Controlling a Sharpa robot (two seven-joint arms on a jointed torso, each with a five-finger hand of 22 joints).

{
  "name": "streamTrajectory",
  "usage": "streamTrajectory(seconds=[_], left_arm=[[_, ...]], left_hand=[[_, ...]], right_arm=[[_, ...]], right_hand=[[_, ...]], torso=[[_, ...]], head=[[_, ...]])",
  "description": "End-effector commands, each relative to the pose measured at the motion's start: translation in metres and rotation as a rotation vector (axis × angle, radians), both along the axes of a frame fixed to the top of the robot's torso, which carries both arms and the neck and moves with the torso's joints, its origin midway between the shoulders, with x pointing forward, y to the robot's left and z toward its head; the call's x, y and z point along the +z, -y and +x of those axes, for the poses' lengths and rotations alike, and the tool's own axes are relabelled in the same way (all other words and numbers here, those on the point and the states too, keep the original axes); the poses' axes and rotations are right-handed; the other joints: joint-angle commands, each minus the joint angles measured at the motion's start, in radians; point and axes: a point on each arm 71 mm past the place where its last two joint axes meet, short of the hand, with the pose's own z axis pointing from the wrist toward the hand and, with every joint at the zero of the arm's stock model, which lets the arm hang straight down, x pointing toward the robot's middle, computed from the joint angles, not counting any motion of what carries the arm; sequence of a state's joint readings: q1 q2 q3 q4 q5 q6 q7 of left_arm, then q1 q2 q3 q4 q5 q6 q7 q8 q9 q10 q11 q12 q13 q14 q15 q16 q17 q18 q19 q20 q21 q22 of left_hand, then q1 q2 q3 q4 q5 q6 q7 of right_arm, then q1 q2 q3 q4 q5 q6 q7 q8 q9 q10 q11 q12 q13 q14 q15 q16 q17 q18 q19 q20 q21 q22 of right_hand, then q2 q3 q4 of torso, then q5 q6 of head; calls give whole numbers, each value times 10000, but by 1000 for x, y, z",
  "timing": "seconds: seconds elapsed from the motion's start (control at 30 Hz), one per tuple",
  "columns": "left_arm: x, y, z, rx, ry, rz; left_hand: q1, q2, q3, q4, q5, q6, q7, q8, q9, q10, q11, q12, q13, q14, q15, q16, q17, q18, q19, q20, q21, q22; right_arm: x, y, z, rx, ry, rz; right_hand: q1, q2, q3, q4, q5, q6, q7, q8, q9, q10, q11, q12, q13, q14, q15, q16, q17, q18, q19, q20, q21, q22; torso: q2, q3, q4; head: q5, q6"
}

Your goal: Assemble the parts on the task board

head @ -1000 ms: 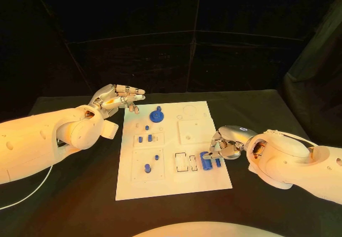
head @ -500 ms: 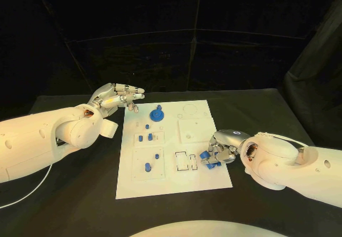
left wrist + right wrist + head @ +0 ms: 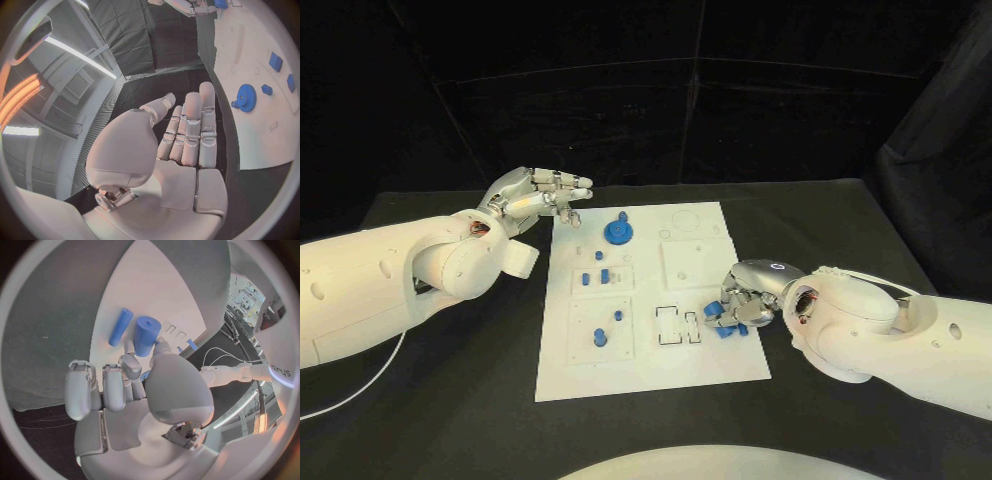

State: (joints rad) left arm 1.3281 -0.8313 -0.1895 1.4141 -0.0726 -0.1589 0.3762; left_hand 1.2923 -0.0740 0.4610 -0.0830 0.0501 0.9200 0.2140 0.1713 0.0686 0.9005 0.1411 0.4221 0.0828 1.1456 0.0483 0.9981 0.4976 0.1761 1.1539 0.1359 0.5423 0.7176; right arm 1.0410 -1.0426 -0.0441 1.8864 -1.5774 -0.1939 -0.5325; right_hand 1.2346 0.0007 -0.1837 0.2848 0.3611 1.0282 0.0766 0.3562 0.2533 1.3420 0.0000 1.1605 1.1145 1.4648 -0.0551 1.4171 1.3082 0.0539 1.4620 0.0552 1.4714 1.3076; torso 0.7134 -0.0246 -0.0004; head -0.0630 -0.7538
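now two blue cylinders [image 3: 134, 332] beside right hand [image 3: 744, 300].

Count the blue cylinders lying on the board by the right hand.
2. A thin cylinder and a thick cylinder lie side by side on the task board beyond the right hand. A blue bit among its fingers may be another.

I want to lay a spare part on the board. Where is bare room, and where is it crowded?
Free: the board's near strip, below the slots, and the recessed square near the right hand. Crowded: the left column of blue parts and the right edge, where that hand sits on blue cylinders.
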Motion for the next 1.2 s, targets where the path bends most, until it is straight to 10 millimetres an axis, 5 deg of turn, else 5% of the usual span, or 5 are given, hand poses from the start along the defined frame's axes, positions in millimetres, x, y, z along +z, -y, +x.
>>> streamTrajectory(seconds=[0.03,0.4,1.2], left_arm=[[1,1,0,-95,26,-83],[1,3,0,-154,8,-88],[2,5,0,-194,4,-104]], left_hand=[[-3,66,-52,-1,32,-64,20,54,-2,-80,2,67,-12,-71,-7,-49,-10,61,20,62,-52,-10],[-3,66,-52,-1,32,-64,20,54,-2,-80,2,67,-12,-71,-7,-49,-10,61,20,62,-52,-10],[3,69,-60,-7,32,-75,19,71,-1,-94,2,88,-14,-76,-7,-45,-22,62,21,63,-61,-20]], right_arm=[[3,1,-3,-637,-99,1037],[17,-9,-15,-1154,-115,3571],[-1,-54,-6,-590,-1396,2492]], right_hand=[[60,160,0,-39,180,127,-41,73,99,108,-19,8,28,591,-99,69,90,-177,100,-41,43,1325],[123,298,-60,-15,533,241,-100,51,218,175,-77,-45,95,592,-153,86,128,-185,119,-102,67,1360],[-149,360,-354,30,114,355,-132,2,399,52,-100,-535,-217,564,-175,16,43,-166,56,-130,11,1297]], torso=[[-5,3,-11],[0,-20,34],[6,-10,7]], head=[[12,15],[34,40],[187,-57]])
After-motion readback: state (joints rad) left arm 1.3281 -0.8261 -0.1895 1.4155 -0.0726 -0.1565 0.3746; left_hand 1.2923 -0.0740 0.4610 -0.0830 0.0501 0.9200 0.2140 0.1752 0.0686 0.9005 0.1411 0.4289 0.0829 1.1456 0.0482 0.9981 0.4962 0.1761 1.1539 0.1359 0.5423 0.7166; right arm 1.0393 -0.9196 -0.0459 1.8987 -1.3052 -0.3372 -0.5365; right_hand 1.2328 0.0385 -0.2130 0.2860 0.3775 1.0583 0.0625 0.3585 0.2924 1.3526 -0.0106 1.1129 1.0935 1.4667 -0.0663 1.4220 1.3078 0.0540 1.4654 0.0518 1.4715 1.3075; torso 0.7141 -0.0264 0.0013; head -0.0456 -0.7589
